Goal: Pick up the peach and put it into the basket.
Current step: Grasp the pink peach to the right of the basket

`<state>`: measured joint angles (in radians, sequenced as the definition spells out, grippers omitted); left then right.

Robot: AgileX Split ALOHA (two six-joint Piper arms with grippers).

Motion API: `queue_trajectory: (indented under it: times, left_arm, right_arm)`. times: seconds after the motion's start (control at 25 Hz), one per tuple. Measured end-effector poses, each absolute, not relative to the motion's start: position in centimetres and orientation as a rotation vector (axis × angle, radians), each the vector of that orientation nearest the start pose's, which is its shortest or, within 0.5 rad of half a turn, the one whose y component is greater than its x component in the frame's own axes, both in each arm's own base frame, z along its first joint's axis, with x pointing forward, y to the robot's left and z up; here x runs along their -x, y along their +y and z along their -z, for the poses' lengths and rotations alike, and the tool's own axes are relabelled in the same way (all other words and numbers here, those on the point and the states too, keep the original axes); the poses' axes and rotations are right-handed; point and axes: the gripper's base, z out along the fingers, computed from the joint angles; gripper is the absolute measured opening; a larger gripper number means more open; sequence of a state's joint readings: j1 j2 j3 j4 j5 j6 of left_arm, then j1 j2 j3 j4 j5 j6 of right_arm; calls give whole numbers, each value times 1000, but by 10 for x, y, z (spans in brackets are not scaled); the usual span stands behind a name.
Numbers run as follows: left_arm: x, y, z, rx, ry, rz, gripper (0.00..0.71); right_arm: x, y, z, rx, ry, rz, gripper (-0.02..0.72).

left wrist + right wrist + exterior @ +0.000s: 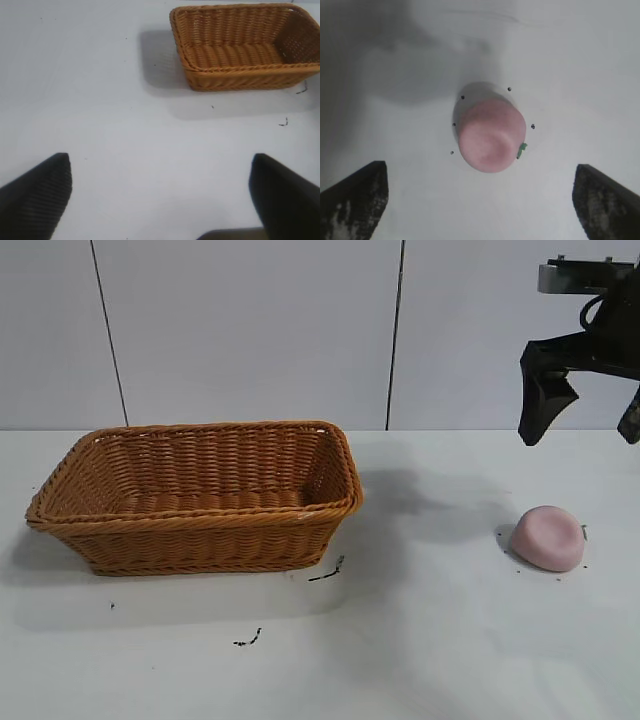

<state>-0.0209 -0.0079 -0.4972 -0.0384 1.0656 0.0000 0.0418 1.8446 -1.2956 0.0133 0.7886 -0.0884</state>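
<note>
A white desk (430, 650) fills the lower part of the exterior view, matte and evenly lit, with soft grey shadows across it. A few small dark specks (248, 639) lie on its surface. Behind it stands a pale grey panelled wall (250, 330), split by thin dark vertical seams (396, 330).

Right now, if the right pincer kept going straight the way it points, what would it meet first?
Most likely the peach: in the right wrist view it lies centred on the table between the open fingers. The right pincer hangs above it, so exact alignment is uncertain.
</note>
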Motion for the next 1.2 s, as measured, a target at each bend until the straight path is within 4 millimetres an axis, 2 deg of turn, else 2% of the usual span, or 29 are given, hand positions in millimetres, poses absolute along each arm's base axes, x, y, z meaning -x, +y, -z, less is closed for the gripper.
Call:
queue_trajectory:
  times: [0.2,0.48,0.6,0.8,0.92,1.12,1.16,1.2]
  left_arm:
    - [6,-3,-276,-23,2044,59,693]
    - [6,-3,-276,-23,2044,59,693]
    - [6,-3,-276,-23,2044,59,693]
    - [6,-3,-276,-23,2044,59,693]
    - [6,-3,-276,-23,2044,59,693]
    - [6,-3,-276,-23,2044,59,693]
    - [6,-3,-276,-23,2044,59,693]
    - [6,-3,-276,-23,2044,59,693]
  right_arm:
    - [-388,17,-172,140,2847,-3,695]
    - [-393,17,-129,130,2934,-5,695]
    - [-393,17,-116,131,2964,-5,695]
    - [-395,17,-112,130,2960,-5,682]
    - [-395,17,-112,130,2956,-5,536]
    - [-395,17,-114,130,2952,-5,80]
    - [-396,17,-117,130,2941,-5,26]
    - [-396,17,-119,129,2936,-5,12]
